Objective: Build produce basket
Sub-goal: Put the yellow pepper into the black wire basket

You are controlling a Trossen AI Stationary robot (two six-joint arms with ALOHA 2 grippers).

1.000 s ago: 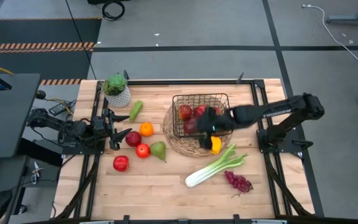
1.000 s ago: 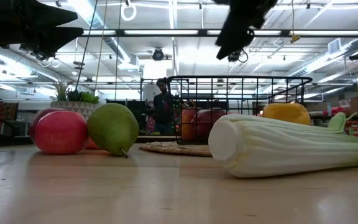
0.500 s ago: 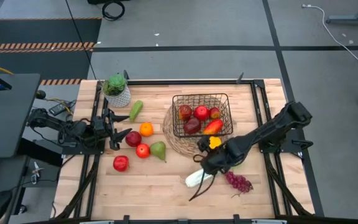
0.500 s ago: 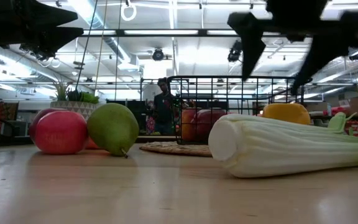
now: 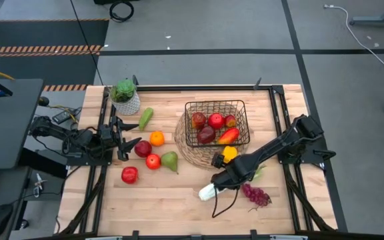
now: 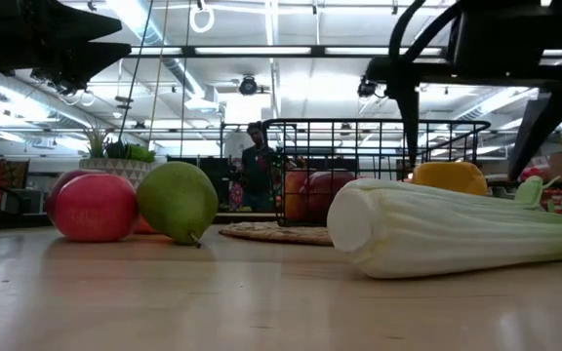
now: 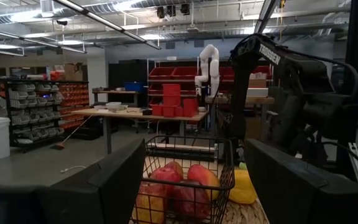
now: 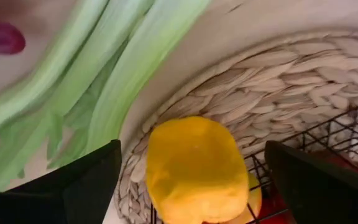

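The black wire basket (image 5: 217, 124) stands on a round woven mat and holds red apples and a red pepper (image 5: 229, 135). A yellow pepper (image 5: 230, 153) rests on the mat beside the basket's near side. The celery (image 5: 208, 193) lies on the table in front of it, with purple grapes (image 5: 255, 195) to its right. My right gripper (image 5: 223, 179) hangs open just above the yellow pepper; in its wrist view the yellow pepper (image 8: 194, 168) shows between its fingers. My left gripper (image 5: 127, 137) waits open at the table's left edge.
Near the left gripper lie an orange (image 5: 157, 138), red apples (image 5: 143, 148), a green pear (image 5: 170, 161) and a green piece of produce (image 5: 145, 118). A potted plant (image 5: 125, 97) stands at the far left corner. Bare wood stretches along the near edge (image 5: 159, 207).
My right gripper has swung from above the basket toward the near edge and come down over the yellow pepper, staying open. With the arm gone, a red pepper shows lying in the basket. The left arm has kept still.
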